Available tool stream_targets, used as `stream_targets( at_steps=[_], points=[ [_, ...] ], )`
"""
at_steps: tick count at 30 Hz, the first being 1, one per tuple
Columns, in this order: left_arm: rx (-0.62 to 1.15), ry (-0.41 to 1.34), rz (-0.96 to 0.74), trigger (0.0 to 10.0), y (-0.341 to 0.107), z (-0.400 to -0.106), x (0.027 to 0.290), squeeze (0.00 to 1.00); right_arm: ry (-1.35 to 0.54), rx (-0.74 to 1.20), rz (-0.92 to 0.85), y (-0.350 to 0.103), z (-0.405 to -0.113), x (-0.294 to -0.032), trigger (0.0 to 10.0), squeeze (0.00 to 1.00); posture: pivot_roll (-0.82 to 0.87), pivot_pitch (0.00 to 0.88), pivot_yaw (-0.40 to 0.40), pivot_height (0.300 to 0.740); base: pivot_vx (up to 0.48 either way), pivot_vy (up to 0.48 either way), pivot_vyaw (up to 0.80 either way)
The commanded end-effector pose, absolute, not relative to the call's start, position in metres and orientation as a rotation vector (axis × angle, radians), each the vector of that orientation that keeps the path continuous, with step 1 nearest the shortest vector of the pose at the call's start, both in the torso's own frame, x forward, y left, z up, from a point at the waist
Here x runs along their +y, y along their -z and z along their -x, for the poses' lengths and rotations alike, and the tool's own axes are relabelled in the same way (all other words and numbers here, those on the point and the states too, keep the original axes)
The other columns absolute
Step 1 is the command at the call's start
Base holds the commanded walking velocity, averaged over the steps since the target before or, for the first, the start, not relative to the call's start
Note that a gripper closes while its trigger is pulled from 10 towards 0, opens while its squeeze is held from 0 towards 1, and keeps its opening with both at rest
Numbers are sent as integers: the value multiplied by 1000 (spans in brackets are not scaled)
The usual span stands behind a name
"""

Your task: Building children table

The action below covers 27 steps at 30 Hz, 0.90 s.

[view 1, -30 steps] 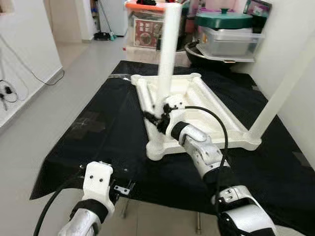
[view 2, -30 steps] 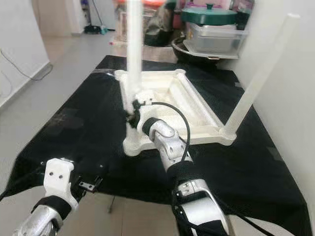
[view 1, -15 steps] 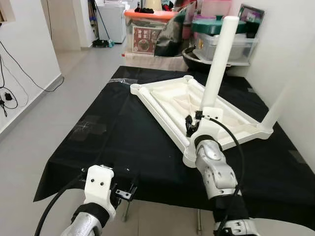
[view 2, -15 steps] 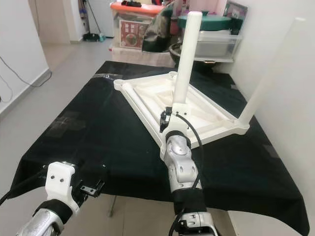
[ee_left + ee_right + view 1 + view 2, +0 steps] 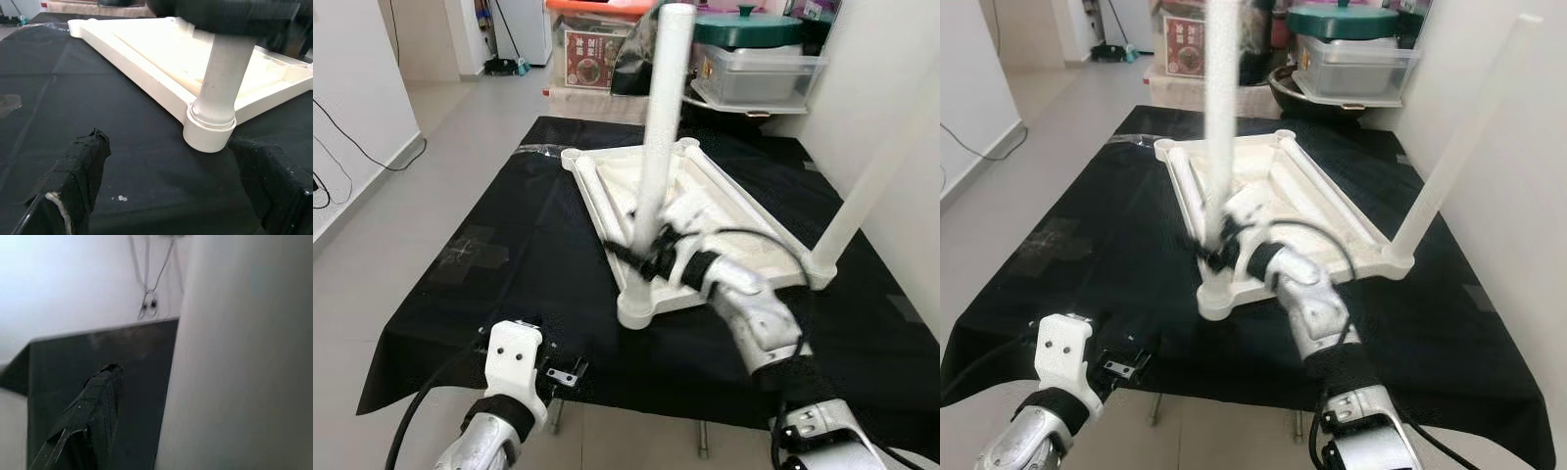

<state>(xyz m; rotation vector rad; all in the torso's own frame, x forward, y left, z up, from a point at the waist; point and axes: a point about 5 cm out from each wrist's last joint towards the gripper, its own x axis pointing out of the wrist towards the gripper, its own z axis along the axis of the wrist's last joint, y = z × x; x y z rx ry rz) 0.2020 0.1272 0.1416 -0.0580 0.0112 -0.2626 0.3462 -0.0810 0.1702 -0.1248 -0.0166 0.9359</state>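
An upturned white table top (image 5: 592,191) lies on a black-covered table (image 5: 499,255). A white leg (image 5: 664,108) stands upright in its near left corner socket (image 5: 210,129), blurred with motion. My right gripper (image 5: 646,257) is open around this leg just above the socket; the right wrist view has the leg (image 5: 244,357) close beside one black finger (image 5: 88,421). A second white leg (image 5: 871,186) rises tilted from the near right corner. My left gripper (image 5: 171,191) is open, low at the table's front edge, facing the socket from a short distance.
Storage boxes, a clear tub (image 5: 764,73) and a green-lidded pot (image 5: 749,29) crowd the far end of the table. A white wall (image 5: 911,88) runs close along the right side. Open tiled floor (image 5: 372,235) lies to the left.
My right gripper has swung left with the leg, and the table top has turned with it, its near corner going from right of centre back to the left. The left gripper stays low.
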Motion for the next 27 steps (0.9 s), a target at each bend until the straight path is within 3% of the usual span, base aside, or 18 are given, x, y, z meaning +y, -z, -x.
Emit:
stream_targets(
  at_steps=[1,3,4,5,6,7,9,10,11,13,15,16,17,18,23,24,26,27],
  points=[
    [32,265,70,10000,-138,-202,126,0,-999,5,153,-163,-343,-72,10000,0,165,0,-84,740,0,0,0],
    [31,263,70,10000,-138,-202,126,0,-980,29,136,-156,-346,-67,9333,0,170,0,-88,740,0,0,0],
    [31,263,70,10000,-138,-201,126,0,-939,42,129,-153,-349,-63,3843,0,158,0,-81,740,0,0,0],
    [30,262,70,10000,-138,-201,127,0,-918,50,124,-151,-351,-61,392,0,158,0,-81,740,0,0,0],
    [30,262,70,10000,-138,-201,127,0,-918,50,124,-151,-351,-61,392,0,158,0,-81,740,0,0,0],
    [30,264,70,10000,-138,-201,127,0,-777,79,136,-147,-359,-67,0,0,155,0,-79,740,0,0,0],
    [31,268,75,10000,-139,-201,126,0,-248,163,96,-140,-378,-108,0,0,146,0,-78,740,0,0,0],
    [31,268,75,10000,-139,-201,126,0,-248,163,96,-140,-378,-108,0,0,146,0,-78,740,0,0,0],
    [31,268,76,10000,-139,-200,126,0,-66,188,73,-136,-380,-124,0,0,146,0,-78,740,0,0,0],
    [31,268,77,10000,-139,-200,126,0,21,199,56,-134,-380,-133,0,0,146,0,-78,740,0,0,0],
    [30,265,78,10000,-140,-200,126,0,297,164,9,-131,-368,-162,0,0,155,0,-82,740,0,0,0],
    [30,265,78,10000,-140,-200,126,0,297,164,9,-131,-368,-162,0,0,155,0,-82,740,0,0,0],
    [30,262,76,10000,-140,-200,127,0,305,149,-23,-132,-361,-160,4039,0,151,0,-73,740,0,0,0],
    [30,259,76,10000,-140,-200,128,0,259,124,-41,-136,-356,-152,10000,0,146,0,-69,740,0,0,0],
    [29,275,71,10000,-140,-202,129,0,40,-71,-78,-161,-348,-119,10000,0,149,0,-54,740,0,0,0],
    [27,280,67,10000,-140,-203,129,0,-8,-108,-108,-167,-348,-113,10000,1000,160,0,-58,740,0,0,0],
    [26,279,64,10000,-140,-204,129,0,-102,-120,-151,-175,-352,-105,10000,1000,170,0,-65,740,0,0,0],
    [25,277,62,10000,-141,-204,130,0,-165,-122,-180,-180,-355,-100,10000,0,170,0,-65,740,0,0,0]
  ],
)
